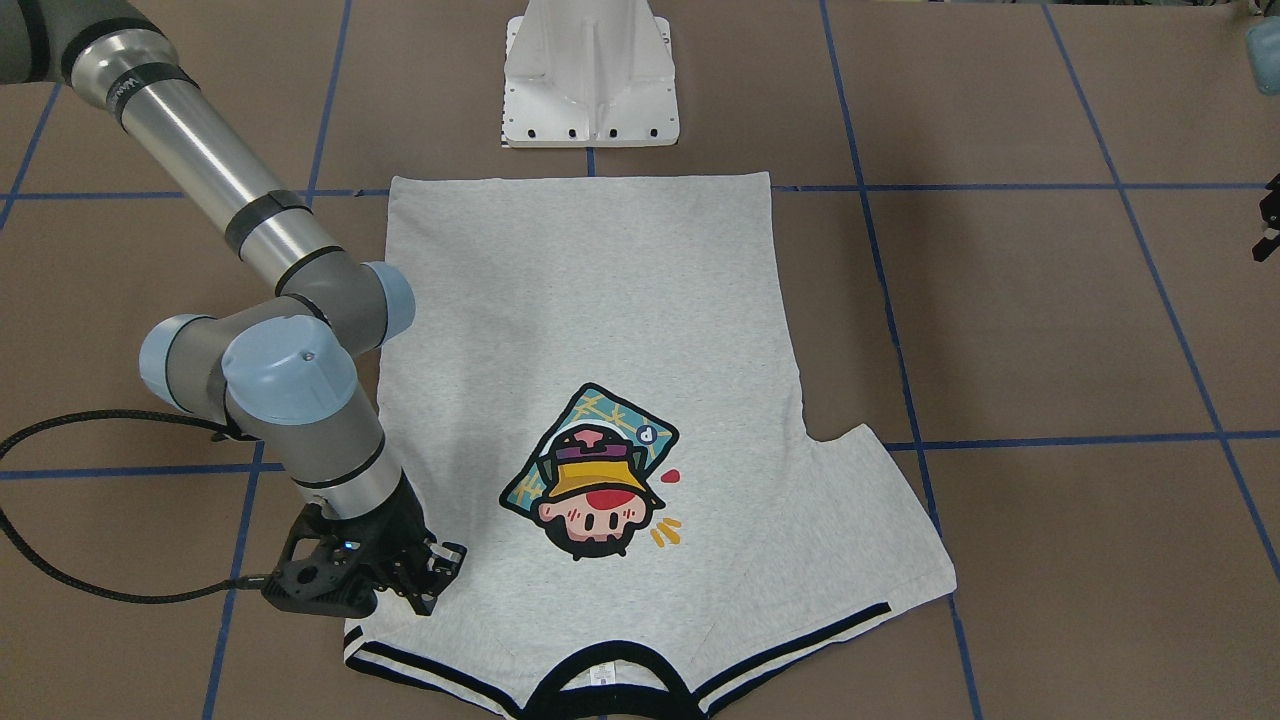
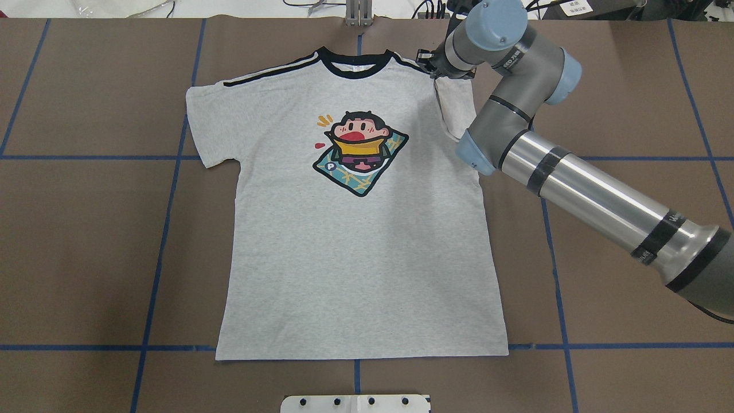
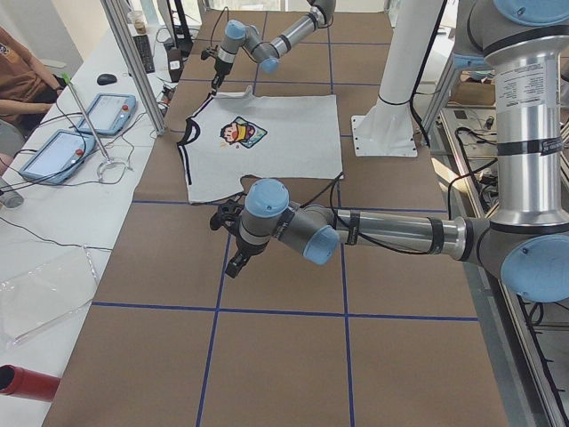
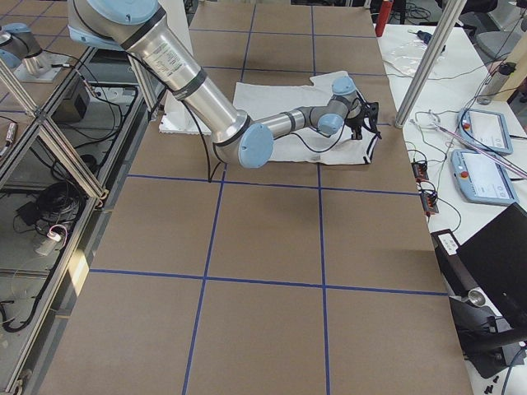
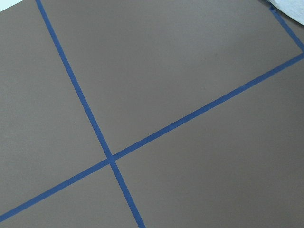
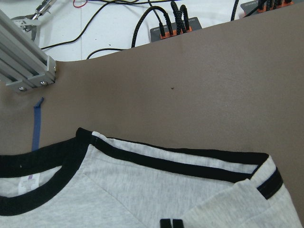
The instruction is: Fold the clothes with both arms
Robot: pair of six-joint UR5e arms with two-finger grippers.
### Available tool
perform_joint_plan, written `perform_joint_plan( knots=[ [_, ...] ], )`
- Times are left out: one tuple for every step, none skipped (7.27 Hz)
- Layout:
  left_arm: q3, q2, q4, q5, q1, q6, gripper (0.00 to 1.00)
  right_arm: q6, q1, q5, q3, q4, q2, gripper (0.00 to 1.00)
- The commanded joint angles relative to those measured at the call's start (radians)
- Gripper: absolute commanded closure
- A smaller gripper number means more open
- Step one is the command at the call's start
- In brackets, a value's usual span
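The grey T-shirt (image 2: 355, 258) lies face up in the middle of the brown bench (image 2: 86, 258). Its hem is nearest the robot's white pedestal (image 1: 590, 75) and its black collar (image 2: 356, 62) is at the far side, towards the desk with the cables. The cartoon print (image 2: 360, 152) sits flat on the chest.

The sleeve on the robot's left (image 2: 209, 123) is spread out on the bench. The one on its right (image 2: 454, 109) is turned inward over the shoulder, so a flap of cloth rises along that side.

The right gripper (image 1: 440, 585) is down at that folded shoulder, just beside the black stripes. Its fingertips (image 6: 171, 223) are drawn narrow, almost together, and seem to pinch the sleeve cloth there. The right arm reaches in low over the bench, elbow bent beside the shirt.

The left gripper (image 3: 235, 264) hangs over bare bench well apart from the shirt, near a crossing of blue tape lines (image 5: 111, 159). It stands wide open.
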Motion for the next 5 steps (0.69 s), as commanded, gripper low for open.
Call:
perform_joint_plan(
  knots=[
    [-0.003, 0.0, 0.0, -0.001, 0.0, -0.002, 0.0, -0.011, -0.006, -0.049, -0.103, -0.018, 0.057, 1.0],
    [-0.001, 0.0, 0.0, 0.001, 0.0, -0.005, 0.0, -0.017, -0.006, -0.067, -0.106, -0.018, 0.057, 1.0],
    [-0.001, -0.012, 0.0, -0.001, 0.002, -0.008, 0.0, -0.052, -0.007, -0.071, -0.106, -0.019, 0.057, 0.03],
    [0.016, -0.056, 0.002, 0.002, 0.012, -0.055, 0.0, -0.053, -0.007, -0.066, -0.089, -0.019, 0.057, 0.0],
    [0.034, -0.137, 0.0, 0.002, 0.09, -0.242, 0.0, -0.05, -0.007, -0.057, 0.002, -0.025, 0.004, 0.0]
  ],
)
